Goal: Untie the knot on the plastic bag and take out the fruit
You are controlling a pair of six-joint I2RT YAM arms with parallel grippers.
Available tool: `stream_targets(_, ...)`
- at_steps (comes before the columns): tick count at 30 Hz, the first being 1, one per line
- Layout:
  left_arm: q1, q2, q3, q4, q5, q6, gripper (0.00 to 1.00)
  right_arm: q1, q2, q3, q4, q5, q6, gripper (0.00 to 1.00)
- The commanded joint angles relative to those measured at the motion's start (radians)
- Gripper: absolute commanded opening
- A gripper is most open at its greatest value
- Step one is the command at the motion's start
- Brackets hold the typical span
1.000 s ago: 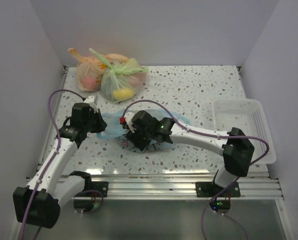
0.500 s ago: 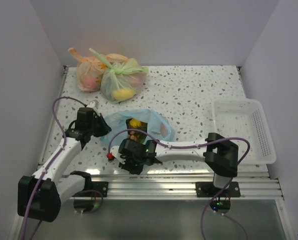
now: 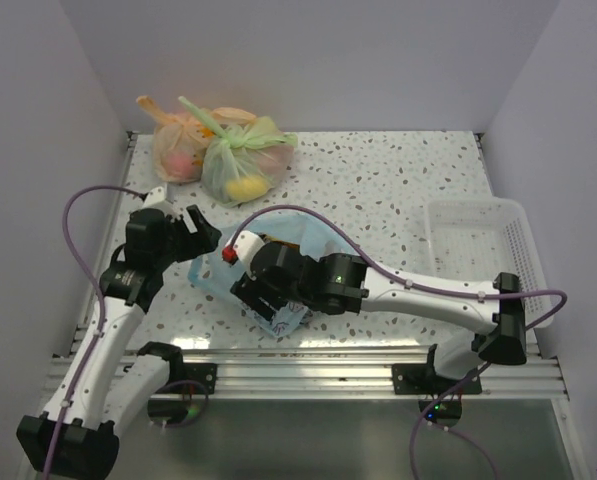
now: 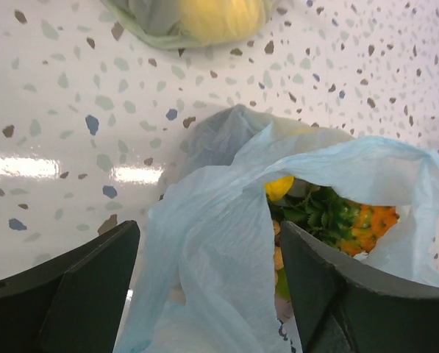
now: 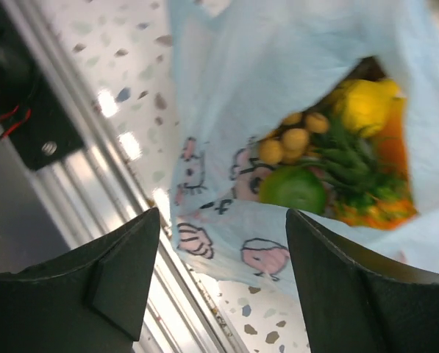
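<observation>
Knot: none visible; the mouth of the plastic bag [image 3: 210, 272] gapes, so the untying looks done.
Fruit: the fruit [image 5: 337, 158] all lies inside the bag, none out yet.
Bag place: near edge of the table [image 3: 398, 190], at 6 o'clock from the green bag [image 3: 243, 165].
Left gripper [image 3: 193, 228]: jaws wide, at the bag's 10 o'clock; blue film lies between them, unpinched.
Right gripper [image 5: 226, 272]: jaws wide over the printed side, holding nothing.
Remaining: reach in and lift the fruit out.

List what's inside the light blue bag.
Through the light blue bag's open mouth: a pineapple, a yellow piece, tan berries, a green fruit. Anything deeper is covered by plastic.
</observation>
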Motion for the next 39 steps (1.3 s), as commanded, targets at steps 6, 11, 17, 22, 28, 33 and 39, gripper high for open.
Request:
stream_targets(6,0.003,-0.071,0.148,-0.156,-0.084,-0.006,0.82,-0.044,0.022,-0.006,-0.156,0.477,0.315,0.77)
stream_targets(11,-0.137,-0.041,0.147,-0.151,-0.056,-0.062,0.79,-0.130,0.031,-0.086,-0.116,0.468,0.401,0.78)
stream_targets(17,-0.401,0.054,0.139,-0.116,-0.250,-0.154,0.79,-0.210,0.046,-0.169,-0.058,0.410,0.438,0.78)
stream_targets(22,-0.504,0.165,0.133,-0.085,-0.328,-0.187,0.83,-0.231,0.002,-0.252,-0.017,0.385,0.464,0.40)
stream_targets(28,-0.587,0.255,0.063,-0.047,-0.392,-0.240,0.88,-0.238,-0.067,-0.318,0.012,0.361,0.467,0.09)
stream_targets(33,-0.595,0.295,-0.010,0.002,-0.434,-0.274,0.87,-0.239,-0.095,-0.344,0.036,0.350,0.463,0.00)
stream_targets(39,-0.595,0.320,-0.083,0.036,-0.462,-0.300,0.67,-0.251,-0.153,-0.408,0.054,0.361,0.469,0.00)
